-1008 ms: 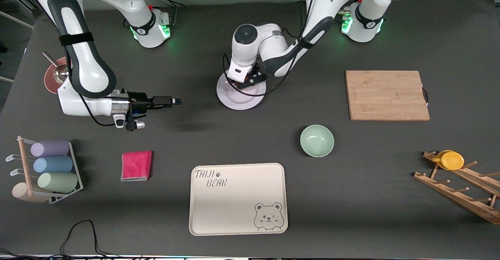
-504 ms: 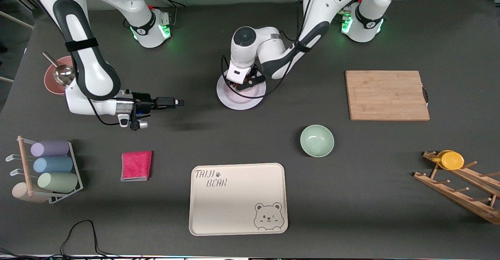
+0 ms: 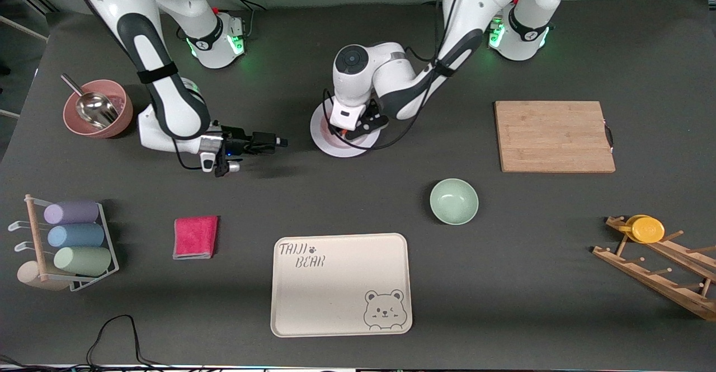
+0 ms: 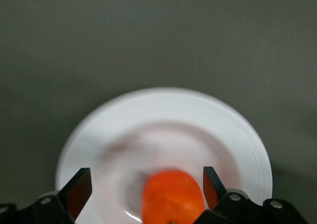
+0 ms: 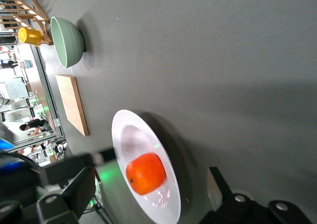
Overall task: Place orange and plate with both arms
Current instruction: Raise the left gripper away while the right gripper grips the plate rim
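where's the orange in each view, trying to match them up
Front view: barely visible; the left gripper over the plate hides most of it.
Left wrist view: orange on the plate, between the open jaws of the left gripper.
Right wrist view: orange sits on the plate.
Shared landmark: the white plate.

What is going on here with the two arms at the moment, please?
The orange lies on the plate. The left pincer is over it, fingers open on either side of the fruit, not gripping. The right pincer is open too, low over the table beside the plate toward the right arm's end, pointing at its rim.
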You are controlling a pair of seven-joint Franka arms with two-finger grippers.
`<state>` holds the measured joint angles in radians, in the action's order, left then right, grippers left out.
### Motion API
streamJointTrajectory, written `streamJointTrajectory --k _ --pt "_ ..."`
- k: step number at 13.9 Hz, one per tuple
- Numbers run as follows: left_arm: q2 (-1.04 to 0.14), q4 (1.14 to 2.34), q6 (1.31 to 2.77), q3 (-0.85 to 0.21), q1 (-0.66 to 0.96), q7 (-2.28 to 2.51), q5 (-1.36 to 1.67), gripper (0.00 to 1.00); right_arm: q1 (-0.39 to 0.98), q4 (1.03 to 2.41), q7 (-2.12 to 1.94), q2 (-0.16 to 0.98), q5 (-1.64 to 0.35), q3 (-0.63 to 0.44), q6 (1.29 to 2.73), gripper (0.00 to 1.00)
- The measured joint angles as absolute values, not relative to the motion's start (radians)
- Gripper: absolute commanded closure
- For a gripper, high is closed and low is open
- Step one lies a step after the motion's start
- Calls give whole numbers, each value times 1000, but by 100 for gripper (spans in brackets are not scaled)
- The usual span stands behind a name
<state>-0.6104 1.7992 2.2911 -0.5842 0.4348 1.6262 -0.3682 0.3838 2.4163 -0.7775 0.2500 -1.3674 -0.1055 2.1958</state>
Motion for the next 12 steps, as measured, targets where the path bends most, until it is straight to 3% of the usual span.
streamJointTrajectory --k 6,9,12 --pt "-363 1788 1998 -545 238 1173 -158 0 513 2451 -940 305 -1581 -105 2302 0" --pt "-209 1785 1855 -360 207 863 -35 0 643 2459 -969 306 -1706 -104 2409 0" --pt "-111 1788 1732 -199 202 627 -7 0 679 2468 -975 306 -1730 -105 2440 0"
